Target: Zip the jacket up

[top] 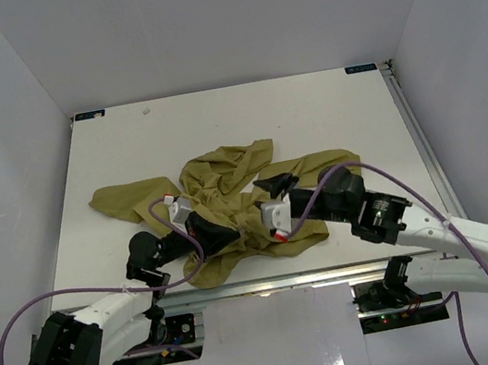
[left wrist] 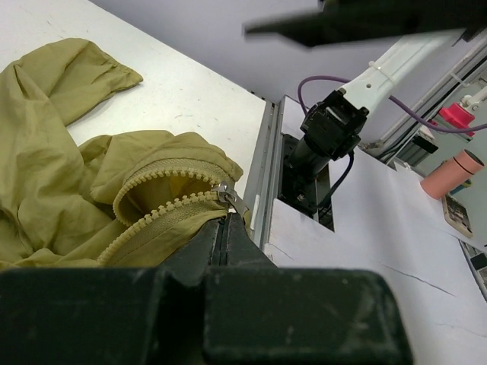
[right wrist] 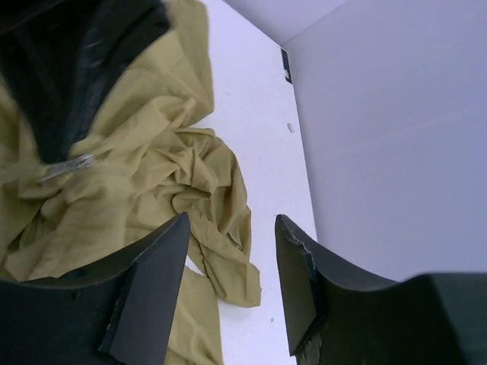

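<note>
Centrally on the table (top: 326, 112), toward its near edge: the jacket (top: 224, 172), crumpled, lying between the two grippers. Pinched together on the jacket right beside the zipper slider (left wrist: 227, 195): left gripper (left wrist: 223, 226), apparently serving as anchor. Half open with nothing between its fingers: right gripper (right wrist: 232, 219), hovering just above the cloth, the one free tool. Seen from the right wrist, up and to the left of that gap and outside it: the pull tab (right wrist: 68, 166), metallic, lying flat on the fabric. Running from the slider away from the left fingertips, curving leftward in the left wrist view: the two unmated rows of teeth (left wrist: 163, 174). Judged next requirement: shift toward the tab, close on it, then draw along that axis, away from the anchor.
</note>
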